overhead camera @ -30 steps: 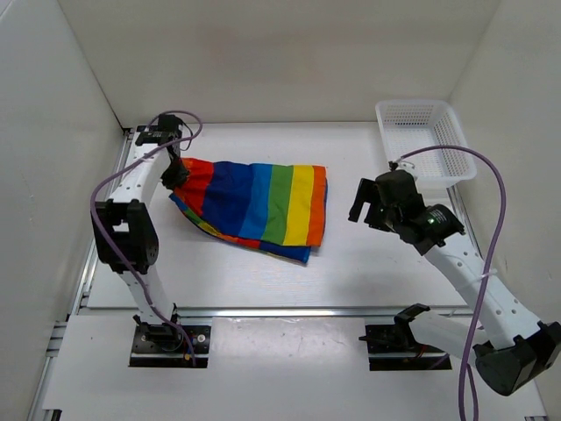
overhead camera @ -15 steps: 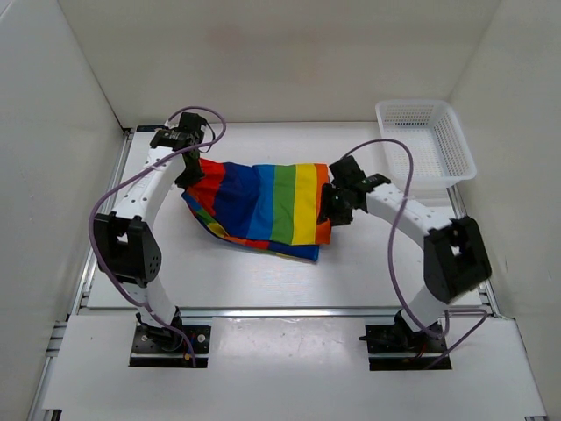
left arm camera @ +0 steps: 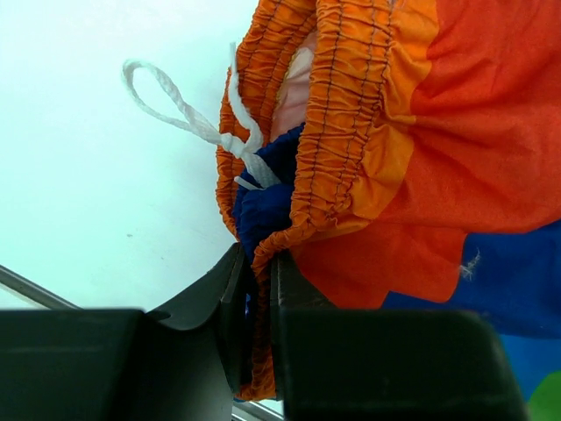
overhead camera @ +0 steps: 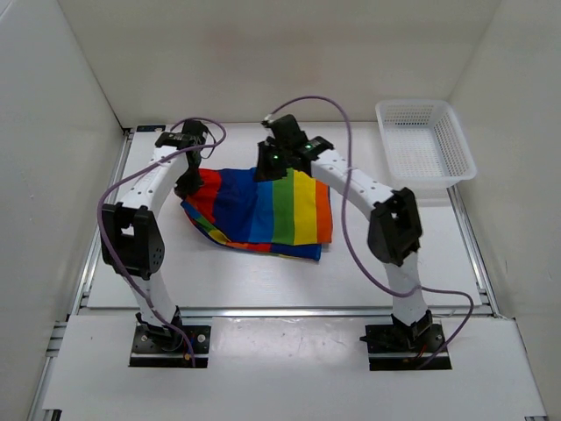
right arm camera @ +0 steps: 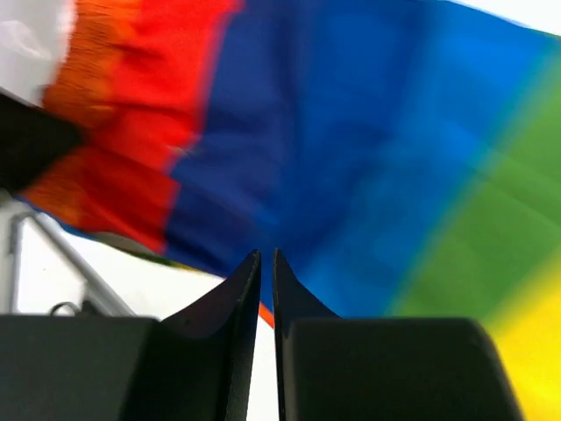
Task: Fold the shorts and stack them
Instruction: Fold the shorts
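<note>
Matt woven cloth shorts, white plastic basket

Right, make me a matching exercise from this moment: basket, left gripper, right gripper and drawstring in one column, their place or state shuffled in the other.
Things
1. basket
2. left gripper
3. right gripper
4. drawstring

Place or state
A. white loop sticking out beside the waistband
B. fingers close together over the blue stripe of the shorts
C. far right corner of the table
D. pinching the orange waistband

Pairs: 1-C, 2-D, 3-B, 4-A
</note>
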Robot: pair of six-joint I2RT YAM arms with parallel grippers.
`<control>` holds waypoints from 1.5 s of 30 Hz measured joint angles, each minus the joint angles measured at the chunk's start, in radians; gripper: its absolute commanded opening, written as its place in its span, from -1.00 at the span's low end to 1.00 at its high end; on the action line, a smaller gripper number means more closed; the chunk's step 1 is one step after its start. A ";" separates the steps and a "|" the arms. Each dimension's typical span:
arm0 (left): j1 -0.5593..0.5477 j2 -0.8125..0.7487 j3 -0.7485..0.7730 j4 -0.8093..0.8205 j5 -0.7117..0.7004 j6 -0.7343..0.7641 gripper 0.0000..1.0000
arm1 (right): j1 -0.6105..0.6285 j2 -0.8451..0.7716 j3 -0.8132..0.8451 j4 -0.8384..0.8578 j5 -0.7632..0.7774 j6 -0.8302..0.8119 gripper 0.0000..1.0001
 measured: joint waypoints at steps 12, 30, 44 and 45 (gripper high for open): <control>0.026 0.005 0.099 -0.045 0.147 0.004 -0.79 | 0.071 0.543 0.406 -0.014 -0.113 0.101 -0.83; 0.068 -0.010 0.104 -0.057 0.215 0.048 -0.79 | -0.158 -0.362 -0.280 0.077 0.021 0.050 -0.20; 0.054 -0.010 0.120 -0.053 0.208 0.069 -0.79 | -0.323 -0.272 -0.682 0.069 -0.057 -0.008 0.16; 0.054 -0.010 0.120 -0.053 0.208 0.069 -0.79 | -0.323 -0.268 -0.682 0.077 -0.058 -0.009 0.13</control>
